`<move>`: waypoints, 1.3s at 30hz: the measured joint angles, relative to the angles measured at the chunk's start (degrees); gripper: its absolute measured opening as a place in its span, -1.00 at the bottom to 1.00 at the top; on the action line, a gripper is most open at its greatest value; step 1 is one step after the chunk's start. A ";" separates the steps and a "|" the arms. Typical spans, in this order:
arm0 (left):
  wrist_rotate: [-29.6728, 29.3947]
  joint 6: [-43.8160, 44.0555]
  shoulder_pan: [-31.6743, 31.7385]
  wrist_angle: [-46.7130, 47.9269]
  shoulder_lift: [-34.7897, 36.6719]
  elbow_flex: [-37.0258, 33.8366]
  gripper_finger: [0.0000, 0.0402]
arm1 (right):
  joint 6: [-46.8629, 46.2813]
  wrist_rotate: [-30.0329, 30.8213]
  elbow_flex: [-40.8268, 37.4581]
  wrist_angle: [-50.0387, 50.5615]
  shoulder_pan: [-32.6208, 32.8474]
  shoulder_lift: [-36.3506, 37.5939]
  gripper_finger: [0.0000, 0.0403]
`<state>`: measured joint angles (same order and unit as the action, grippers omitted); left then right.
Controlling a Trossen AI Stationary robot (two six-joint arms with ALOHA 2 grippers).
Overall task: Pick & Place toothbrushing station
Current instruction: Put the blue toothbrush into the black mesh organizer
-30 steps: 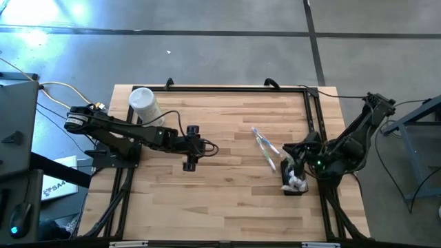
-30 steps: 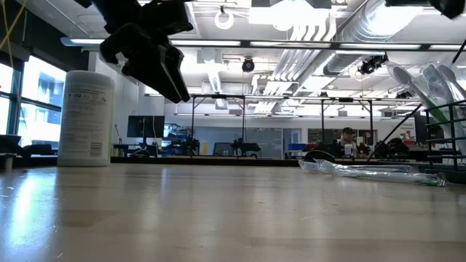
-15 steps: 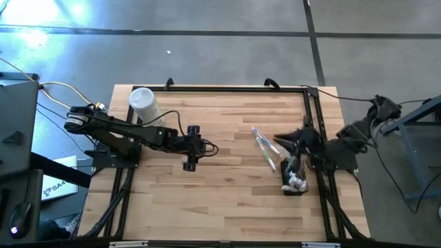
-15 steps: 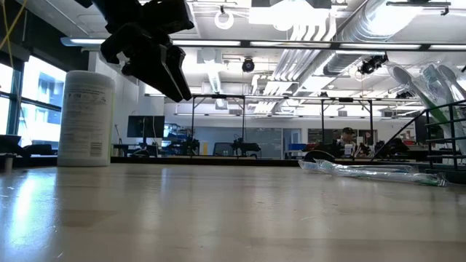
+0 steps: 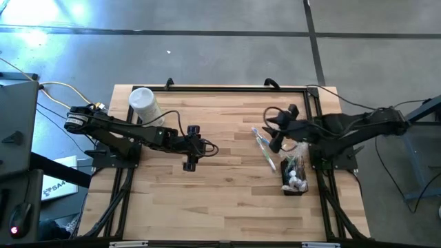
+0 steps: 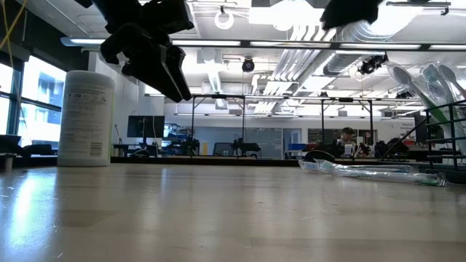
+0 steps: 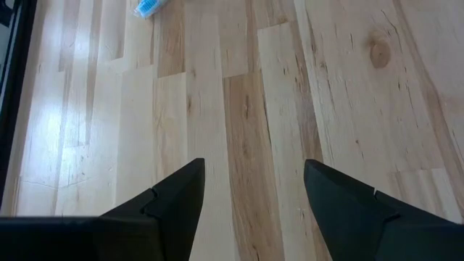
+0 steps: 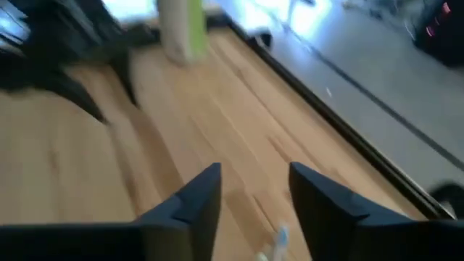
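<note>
The black wire-mesh holder point(image 5: 294, 180) stands near the table's right edge, and toothbrushes point(image 6: 429, 78) stick up out of it at a slant. Loose toothbrushes point(image 5: 264, 147) lie flat on the wood just to its left, also seen as clear toothbrushes point(image 6: 371, 171) in the low view. My right gripper point(image 5: 273, 128) hovers open above the far end of these loose toothbrushes, with nothing between its fingers point(image 8: 190, 199). My left gripper point(image 5: 201, 147) hangs open over bare wood at mid-table, with nothing between its fingers point(image 7: 177, 192).
A white canister point(image 5: 145, 103) stands at the far left of the table, also the tall canister point(image 6: 86, 116) in the low view. A black rail point(image 5: 234, 88) runs along the far edge. Bare wood lies between the two grippers and toward the near edge.
My right arm has swung away from the holder toward the table's far edge and left. It has risen a little and rolled. It now reaches out over the loose toothbrushes and shows at the top of the low view. The toothbrushes and holder have stayed put.
</note>
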<state>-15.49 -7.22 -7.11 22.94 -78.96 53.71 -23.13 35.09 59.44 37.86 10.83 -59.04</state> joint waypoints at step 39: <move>0.02 1.20 0.00 1.22 0.00 -0.02 0.16 | -3.21 -27.82 0.00 13.01 -24.81 -35.31 -0.08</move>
<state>-15.46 -6.02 -7.11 24.16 -78.96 53.69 -26.34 7.27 59.44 50.87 -13.99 -94.36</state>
